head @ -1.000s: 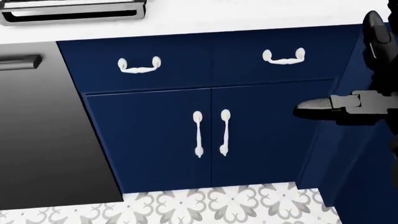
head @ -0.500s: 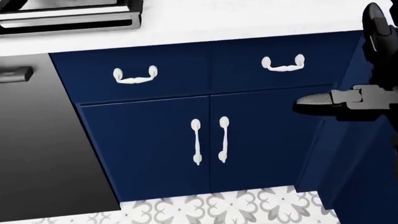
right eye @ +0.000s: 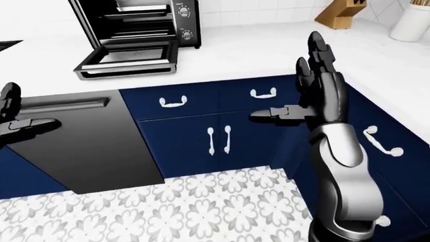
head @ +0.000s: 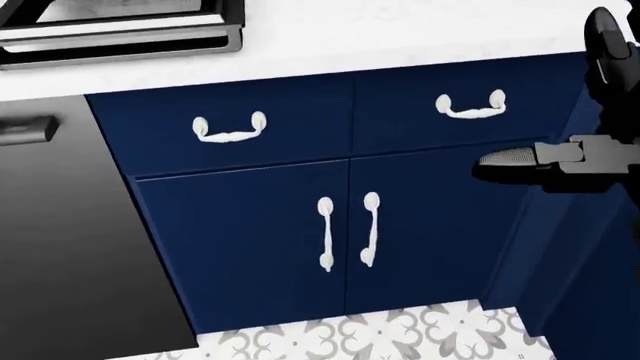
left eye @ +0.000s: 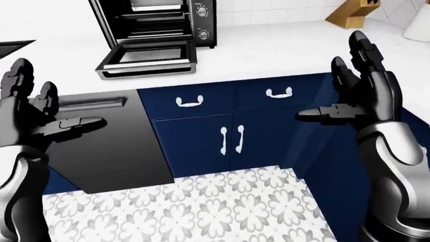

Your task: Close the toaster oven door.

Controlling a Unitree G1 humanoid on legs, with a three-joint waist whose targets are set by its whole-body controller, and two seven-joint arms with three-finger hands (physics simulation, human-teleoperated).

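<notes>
A black toaster oven (left eye: 158,22) stands on the white counter (left eye: 268,50) at the top left of the left-eye view. Its door (left eye: 147,63) hangs open, lying flat toward me, and the racks inside show. My left hand (left eye: 40,108) is raised at the left edge, fingers spread, open and empty, below and left of the door. At the right my right hand (left eye: 356,85) is held up, open as well, with one finger stretched left. Both hands are well apart from the oven. In the head view only the door's lower edge (head: 120,37) shows at the top left.
Navy cabinets with white handles (head: 345,229) and two drawers (head: 230,127) run under the counter. A black dishwasher front (left eye: 107,141) is left of them. A knife block (left eye: 349,12) and a white jar (right eye: 411,22) stand at the top right. Patterned floor tiles (left eye: 201,201) lie below.
The head view has shifted: the cabinets and handles slid down and slightly right, and more of the open oven door shows at the top left. The right hand keeps its pose.
</notes>
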